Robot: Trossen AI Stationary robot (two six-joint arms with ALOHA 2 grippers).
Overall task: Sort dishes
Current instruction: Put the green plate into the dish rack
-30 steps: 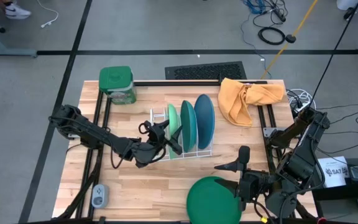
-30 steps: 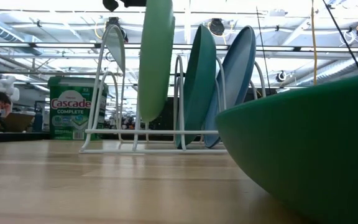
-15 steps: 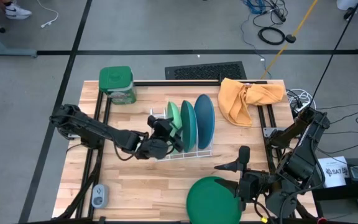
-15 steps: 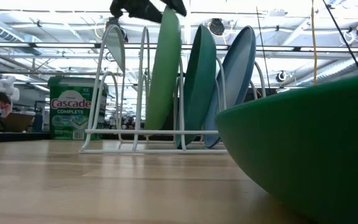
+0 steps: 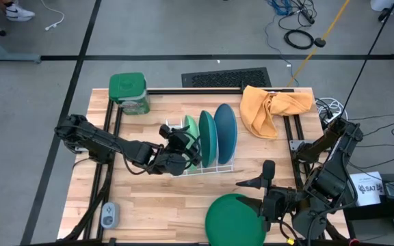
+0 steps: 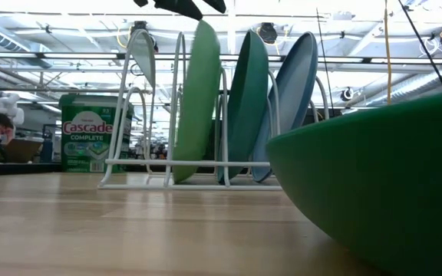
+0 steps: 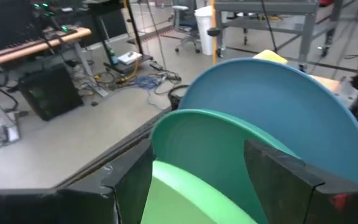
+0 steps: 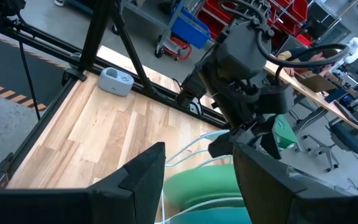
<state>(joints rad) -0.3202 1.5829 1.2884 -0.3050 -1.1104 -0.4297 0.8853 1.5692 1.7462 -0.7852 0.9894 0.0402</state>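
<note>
High view | left gripper (image 5: 180, 146) spread open, holding nothing, light green plate (image 6: 198, 100) upright between its fingers, slotted in rack (image 6: 140, 165) to stand alone | right gripper (image 5: 265, 179) open beside dark green plate (image 5: 232, 217), flat on table (image 5: 149, 198), unsorted

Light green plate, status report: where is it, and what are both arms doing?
Light green plate standing in white rack, beside teal plate. Left gripper open just above it. Right gripper open, waiting near dark green plate. Nothing blocking.
</note>
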